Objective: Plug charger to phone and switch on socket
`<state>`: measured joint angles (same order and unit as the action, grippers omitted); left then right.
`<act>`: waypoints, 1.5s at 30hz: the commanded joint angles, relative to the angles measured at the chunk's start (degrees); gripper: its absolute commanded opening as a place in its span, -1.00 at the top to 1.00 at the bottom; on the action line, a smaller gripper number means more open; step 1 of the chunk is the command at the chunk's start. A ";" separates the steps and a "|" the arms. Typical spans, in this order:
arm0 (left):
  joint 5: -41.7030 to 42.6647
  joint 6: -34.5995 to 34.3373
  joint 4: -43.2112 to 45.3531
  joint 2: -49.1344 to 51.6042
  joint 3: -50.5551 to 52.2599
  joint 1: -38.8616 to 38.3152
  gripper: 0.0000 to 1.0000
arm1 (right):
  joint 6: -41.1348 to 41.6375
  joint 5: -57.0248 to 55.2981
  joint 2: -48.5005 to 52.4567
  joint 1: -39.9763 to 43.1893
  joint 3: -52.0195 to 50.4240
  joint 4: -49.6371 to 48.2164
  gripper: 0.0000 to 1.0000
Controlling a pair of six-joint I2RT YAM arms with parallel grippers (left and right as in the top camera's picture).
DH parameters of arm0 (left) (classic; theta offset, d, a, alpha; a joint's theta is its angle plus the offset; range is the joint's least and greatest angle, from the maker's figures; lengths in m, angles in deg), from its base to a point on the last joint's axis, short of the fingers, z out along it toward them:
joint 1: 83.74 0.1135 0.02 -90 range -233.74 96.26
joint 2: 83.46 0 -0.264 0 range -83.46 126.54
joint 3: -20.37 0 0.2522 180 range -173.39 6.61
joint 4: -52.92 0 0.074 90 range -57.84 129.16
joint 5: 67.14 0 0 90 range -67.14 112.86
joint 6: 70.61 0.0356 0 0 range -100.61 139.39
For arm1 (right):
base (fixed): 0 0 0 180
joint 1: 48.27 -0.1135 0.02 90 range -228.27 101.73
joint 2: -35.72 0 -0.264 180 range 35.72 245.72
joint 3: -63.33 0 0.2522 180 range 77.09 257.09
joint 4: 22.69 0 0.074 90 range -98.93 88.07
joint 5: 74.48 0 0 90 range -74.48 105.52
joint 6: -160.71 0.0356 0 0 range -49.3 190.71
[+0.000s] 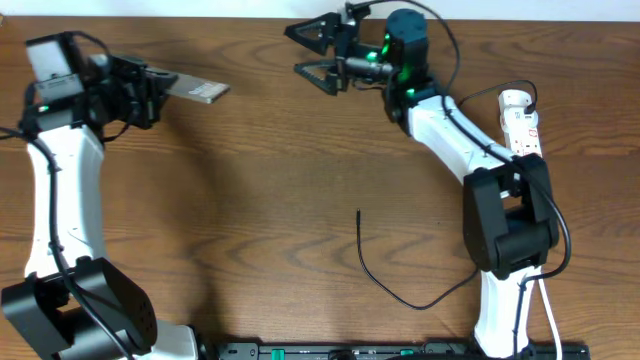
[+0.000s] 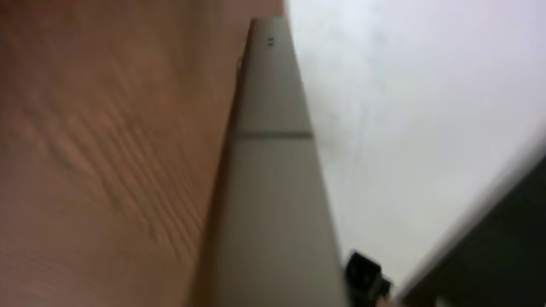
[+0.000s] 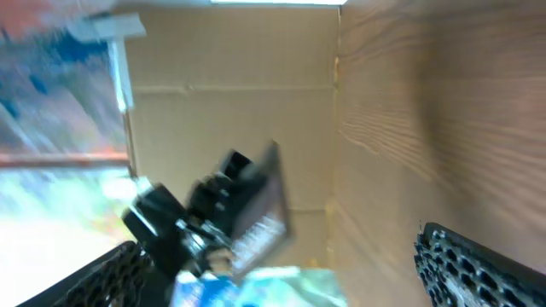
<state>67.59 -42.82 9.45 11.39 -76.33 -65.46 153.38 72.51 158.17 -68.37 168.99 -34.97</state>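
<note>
At far left, left gripper clamped on phone. Far centre: right gripper jaws spread wide, empty. Charger lies loose near centre; socket far right.

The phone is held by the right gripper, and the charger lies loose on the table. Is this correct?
No. The overhead view shows the phone held by the left gripper, not the right; the charger does lie loose on the table.

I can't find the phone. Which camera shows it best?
The overhead view: the phone shows its flat face, held at one end by the left tool. The left wrist view gives only a blurred, close edge; the right wrist view shows it far and blurred.
</note>
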 commanded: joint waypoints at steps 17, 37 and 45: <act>40.35 37.86 5.81 0.00 -0.52 1.77 0.85 | -63.52 -19.80 -2.23 5.99 9.64 65.57 -0.98; 45.38 42.91 11.08 19.61 1.88 -11.54 0.86 | -69.90 -50.60 -2.23 -1.29 21.55 104.43 -0.98; 45.40 43.17 11.65 26.10 1.88 -12.22 0.86 | -69.77 -52.09 -2.23 -7.80 14.47 104.02 -0.96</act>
<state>108.51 -1.08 20.62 37.82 -74.25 -77.48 84.27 21.85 156.66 -73.74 187.39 69.61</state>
